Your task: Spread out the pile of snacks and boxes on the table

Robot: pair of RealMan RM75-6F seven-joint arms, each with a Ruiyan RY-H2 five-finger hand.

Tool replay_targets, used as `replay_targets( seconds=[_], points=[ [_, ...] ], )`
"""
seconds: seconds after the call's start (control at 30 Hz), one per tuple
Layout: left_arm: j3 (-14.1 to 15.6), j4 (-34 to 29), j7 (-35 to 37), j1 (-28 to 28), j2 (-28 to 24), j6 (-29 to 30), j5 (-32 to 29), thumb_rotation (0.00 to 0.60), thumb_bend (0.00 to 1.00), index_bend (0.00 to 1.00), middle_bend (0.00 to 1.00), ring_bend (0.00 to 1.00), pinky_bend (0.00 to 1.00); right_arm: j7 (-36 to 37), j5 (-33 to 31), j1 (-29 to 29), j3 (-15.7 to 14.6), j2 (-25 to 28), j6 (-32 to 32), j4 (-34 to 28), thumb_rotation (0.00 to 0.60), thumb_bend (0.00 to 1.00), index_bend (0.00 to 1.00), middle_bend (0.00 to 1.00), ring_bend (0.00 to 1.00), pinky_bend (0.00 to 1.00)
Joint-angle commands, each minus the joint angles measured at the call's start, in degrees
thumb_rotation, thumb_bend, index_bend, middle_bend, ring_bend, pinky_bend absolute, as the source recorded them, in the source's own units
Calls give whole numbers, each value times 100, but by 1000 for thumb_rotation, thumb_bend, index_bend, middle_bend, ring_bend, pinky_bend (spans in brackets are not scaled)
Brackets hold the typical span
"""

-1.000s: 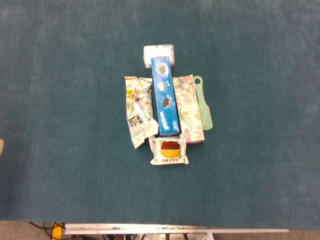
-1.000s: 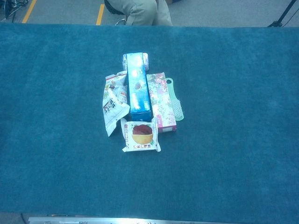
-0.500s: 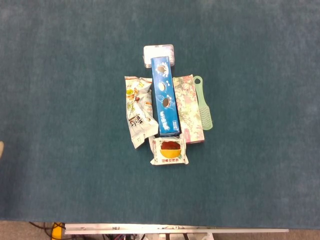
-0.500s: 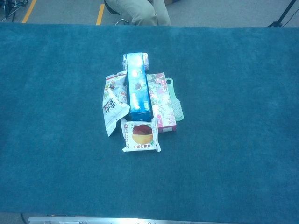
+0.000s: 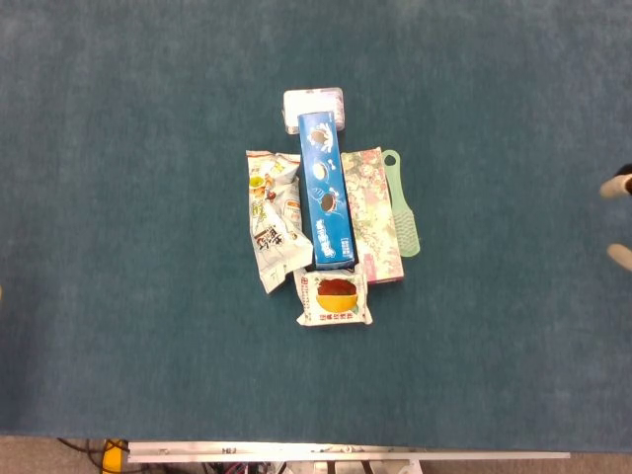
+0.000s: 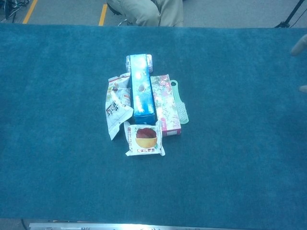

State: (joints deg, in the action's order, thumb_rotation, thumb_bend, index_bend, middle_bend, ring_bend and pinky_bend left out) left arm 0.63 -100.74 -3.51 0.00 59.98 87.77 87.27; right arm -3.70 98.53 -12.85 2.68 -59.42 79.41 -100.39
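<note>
the pile sits packed at frame centre, blue box across the floral box and snack bags, nothing spread yet. only fingertips of the right hand show at the right edge, apart, holding nothing; the left hand is unseen, so its fingers cannot be told.

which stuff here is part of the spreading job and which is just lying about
Job:
blue cookie box
floral box
white snack bag
square snack packet
small white pack
green brush

Lying about:
person's legs beyond the table

Print on snack packs too small, unreadable.
</note>
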Motion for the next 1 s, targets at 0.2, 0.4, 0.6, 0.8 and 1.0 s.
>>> replay_targets(
  seconds=[0.2, 0.4, 0.6, 0.8, 1.0],
  points=[
    [5, 66, 60, 13, 7, -26, -35, 600, 292, 279, 221, 143, 159, -684, -6, -874, 209, -60, -1212, -361, 600, 60, 332, 382, 316, 496],
    [8, 104, 114, 43, -17, -6, -57, 600, 292, 279, 221, 143, 159, -1091, -236, -1298, 360, -297, -1736, -437, 600, 28, 271, 343, 262, 430],
    [15, 108, 139, 76, -52, 18, -72, 600, 293, 279, 221, 143, 158, -1317, -358, -1593, 431, -480, -2014, -383, 600, 13, 252, 324, 241, 410],
    [4, 103, 130, 63, -71, 7, -54, 600, 293, 279, 221, 143, 159, -1448, -442, -1780, 446, -590, -2146, -275, 600, 3, 233, 303, 228, 398],
    [5, 47, 71, 28, -97, -7, 25, 600, 293, 279, 221, 143, 159, -1693, -467, -2124, 546, -735, -2405, -208, 600, 0, 185, 269, 204, 371]
  ],
)
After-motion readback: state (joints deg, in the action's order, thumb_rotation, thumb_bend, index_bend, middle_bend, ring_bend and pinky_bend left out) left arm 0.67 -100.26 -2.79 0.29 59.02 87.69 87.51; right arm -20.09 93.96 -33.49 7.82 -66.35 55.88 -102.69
